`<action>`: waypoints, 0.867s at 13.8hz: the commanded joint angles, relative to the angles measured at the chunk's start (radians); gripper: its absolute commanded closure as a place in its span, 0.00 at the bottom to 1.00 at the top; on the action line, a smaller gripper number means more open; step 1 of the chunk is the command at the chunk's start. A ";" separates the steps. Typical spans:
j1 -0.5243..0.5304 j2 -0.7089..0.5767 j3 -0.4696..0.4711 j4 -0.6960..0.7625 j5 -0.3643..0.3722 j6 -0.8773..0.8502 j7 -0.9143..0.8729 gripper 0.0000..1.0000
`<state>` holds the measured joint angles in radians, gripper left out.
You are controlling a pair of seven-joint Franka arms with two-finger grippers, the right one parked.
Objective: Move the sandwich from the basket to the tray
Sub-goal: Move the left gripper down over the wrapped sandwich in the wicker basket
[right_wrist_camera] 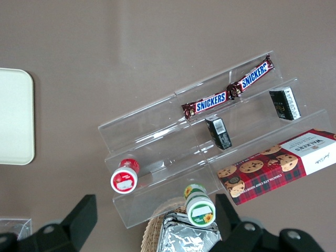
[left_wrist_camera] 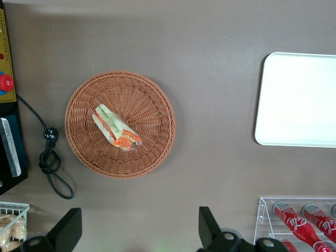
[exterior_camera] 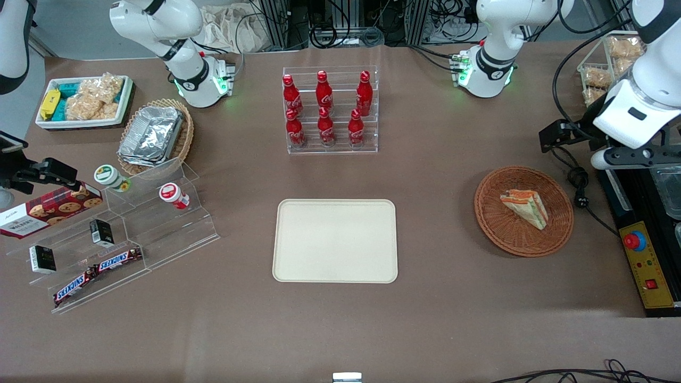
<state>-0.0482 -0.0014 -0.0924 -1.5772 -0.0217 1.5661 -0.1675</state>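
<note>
Two black fingers of the gripper (left_wrist_camera: 137, 231) sit closest to the wrist camera, spread wide apart with nothing between them, so your gripper is released and high above the table. Below it, the sandwich (left_wrist_camera: 116, 128) lies on its side in the round brown basket (left_wrist_camera: 152, 100), a little off the middle. You have not gone down yet, so the step now is to reach for the sandwich. Move so the sandwich sits right between the two fingers before you drop. I think it is best to turn the fingers so they close on the two flat bread sides, not on the pointed end. Go down slowly and stop before you push on the basket, because a light basket like this may slide or tip. Squeeze softly, since the bread looks squishy and the clear wrap may be slippery. Then lift straight up over the rim. The tray (exterior_camera: 335, 240) lies flat near the middle of the table, well apart from the basket, with nothing on it. The table (exterior_camera: 425, 319) has a plain brown cover. A black cable (exterior_camera: 581, 191) lies just beside the basket, so stay off it. The rack of red bottles (exterior_camera: 327, 109) stands farther from the front camera than the tray.
</note>
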 commanded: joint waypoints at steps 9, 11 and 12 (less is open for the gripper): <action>0.099 -0.003 0.013 -0.203 0.009 0.073 -0.268 0.00; 0.103 -0.005 0.013 -0.326 0.028 0.188 -0.312 0.00; 0.103 -0.006 0.013 -0.392 0.029 0.269 -0.338 0.00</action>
<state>0.0569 0.0239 -0.0719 -1.8386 -0.0065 1.7250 -0.4418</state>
